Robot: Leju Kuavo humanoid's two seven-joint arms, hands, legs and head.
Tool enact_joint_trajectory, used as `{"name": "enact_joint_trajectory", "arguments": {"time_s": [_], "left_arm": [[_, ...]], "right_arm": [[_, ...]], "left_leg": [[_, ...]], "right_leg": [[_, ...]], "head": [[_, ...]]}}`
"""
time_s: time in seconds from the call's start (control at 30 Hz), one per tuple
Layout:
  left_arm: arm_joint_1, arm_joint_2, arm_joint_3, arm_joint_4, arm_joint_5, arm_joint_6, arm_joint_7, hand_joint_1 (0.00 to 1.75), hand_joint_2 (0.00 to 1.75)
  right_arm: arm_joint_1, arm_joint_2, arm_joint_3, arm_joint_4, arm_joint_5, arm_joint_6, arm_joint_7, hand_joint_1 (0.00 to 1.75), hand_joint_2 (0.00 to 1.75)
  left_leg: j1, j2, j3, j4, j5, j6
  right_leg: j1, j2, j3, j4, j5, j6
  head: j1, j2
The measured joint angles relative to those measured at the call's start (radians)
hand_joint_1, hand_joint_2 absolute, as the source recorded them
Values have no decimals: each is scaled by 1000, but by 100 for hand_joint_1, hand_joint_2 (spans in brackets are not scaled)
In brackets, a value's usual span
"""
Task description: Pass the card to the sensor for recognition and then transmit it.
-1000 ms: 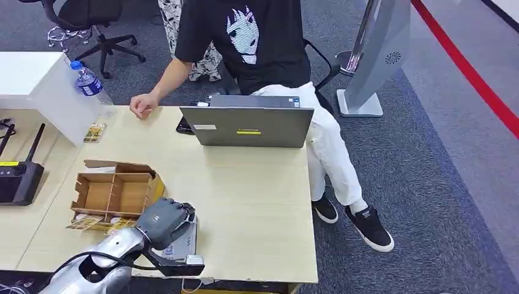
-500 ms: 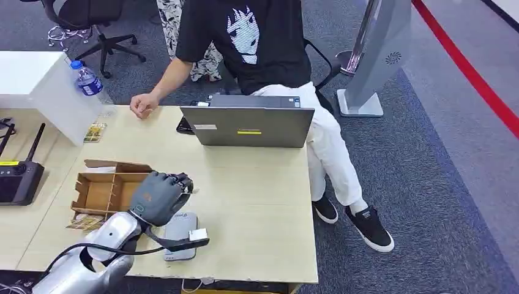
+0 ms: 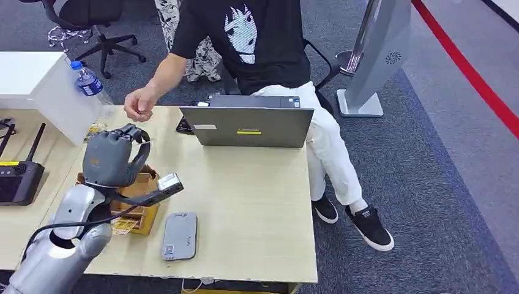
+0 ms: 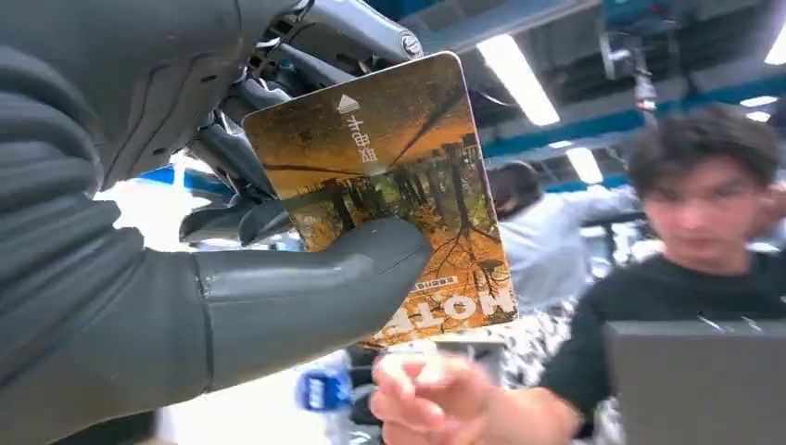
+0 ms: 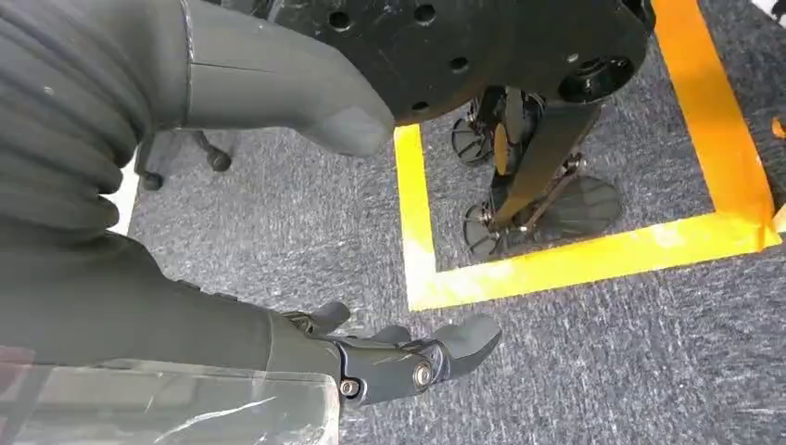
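My left hand (image 3: 113,158) is raised above the table's far left part, over the cardboard box (image 3: 145,184). It pinches an orange card (image 4: 389,185) printed with autumn trees between thumb and fingers. A person's hand (image 3: 139,104) hovers just beyond mine, lifted off the table; the left wrist view has that hand (image 4: 436,394) reaching under the card. The grey flat sensor (image 3: 180,236) lies near the table's front edge, apart from my hand. My right hand (image 5: 213,306) hangs over the carpet, fingers apart, holding nothing.
A grey laptop (image 3: 248,125) stands at the table's far edge with the seated person behind it. A black controller (image 3: 18,180) lies at the left, beside a white box (image 3: 37,86) and a water bottle (image 3: 89,79). Loose cards (image 3: 125,225) lie by the cardboard box.
My left hand rose from over the sensor and swung up and to the far left with the card. The person's hand lifted off the table toward it.
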Motion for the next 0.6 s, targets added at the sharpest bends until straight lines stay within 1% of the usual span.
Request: {"name": "enact_joint_trajectory", "arguments": {"time_s": [0.17,0.4,0.43,0.47,0.57,0.6], "left_arm": [[-8,5,41,7,4,0,-3,175,175],[-17,10,54,11,-3,7,-17,175,175],[-17,10,54,12,-7,9,-19,49,175],[-17,10,54,12,-14,10,-24,0,175],[-15,9,51,11,-32,16,-45,0,175],[-14,12,44,6,-38,-5,-61,0,175]], "right_arm": [[-2,-10,0,24,0,-9,-2,0,175],[-4,-21,0,53,0,-26,-3,0,175],[-4,-24,0,58,0,-31,-3,0,175],[-4,-26,0,64,0,-35,-3,0,175],[-3,-35,0,80,-5,-42,-2,0,175],[-4,-36,0,85,-12,-40,0,0,175]], "left_leg": [[0,0,0,0,0,0],[0,0,0,0,0,0],[0,0,0,0,0,0],[0,0,0,0,0,0],[0,0,0,0,0,0],[0,0,0,0,0,0]], "right_leg": [[0,0,0,0,0,0],[0,0,0,0,0,0],[0,0,0,0,0,0],[0,0,0,0,0,0],[0,0,0,0,0,0],[0,0,0,0,0,0]], "head": [[0,0],[0,0],[0,0],[0,0],[0,0],[0,0]]}}
